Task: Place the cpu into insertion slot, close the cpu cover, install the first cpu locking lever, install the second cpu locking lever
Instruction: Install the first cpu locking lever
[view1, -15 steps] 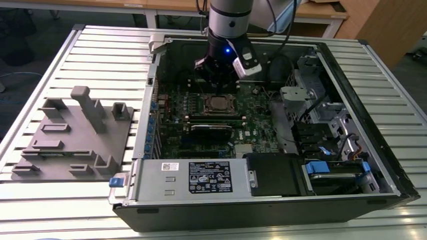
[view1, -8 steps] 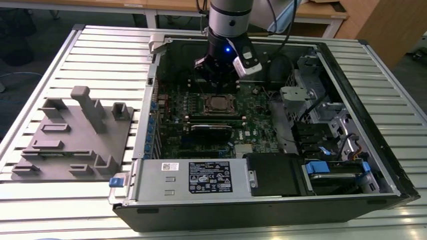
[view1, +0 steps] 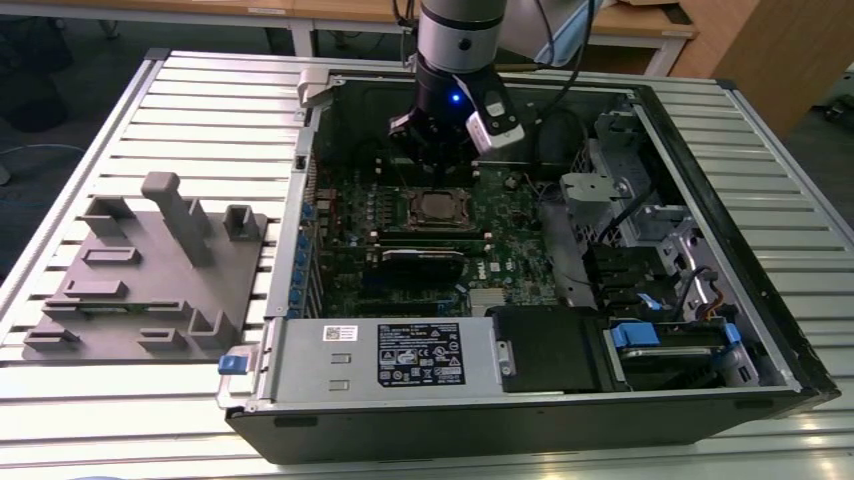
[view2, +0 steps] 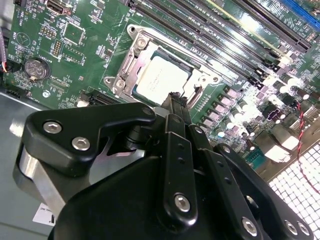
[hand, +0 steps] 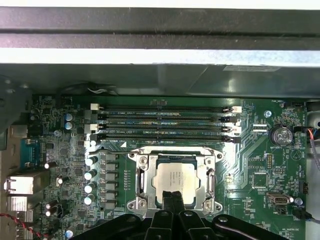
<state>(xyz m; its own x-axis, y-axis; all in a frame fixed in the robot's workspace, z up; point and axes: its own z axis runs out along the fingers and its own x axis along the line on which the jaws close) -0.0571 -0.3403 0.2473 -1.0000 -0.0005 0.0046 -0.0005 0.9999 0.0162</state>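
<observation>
**Black claw clenched at the socket's edge**

Black walls of an open computer case (view1: 534, 425) surround the green circuit board (hand: 270, 150) that carries the insertion slot (hand: 136, 204). In the exterior view the arm's body hides the board just behind the slot. The gripper (hand: 173, 196) stands right over the slot's rim, its fingers pressed together with nothing between them. Its own dark housing covers one edge of the slot in both wrist views. The cpu cover (hand: 207, 177) appears to lie flat on the slot, framing the cpu (hand: 175, 180), which sits inside the slot with its pale top showing through the cut-out. Whether the fingertips touch the cpu or the cover cannot be told. How the locking levers beside the slot stand is hard to make out.
</observation>
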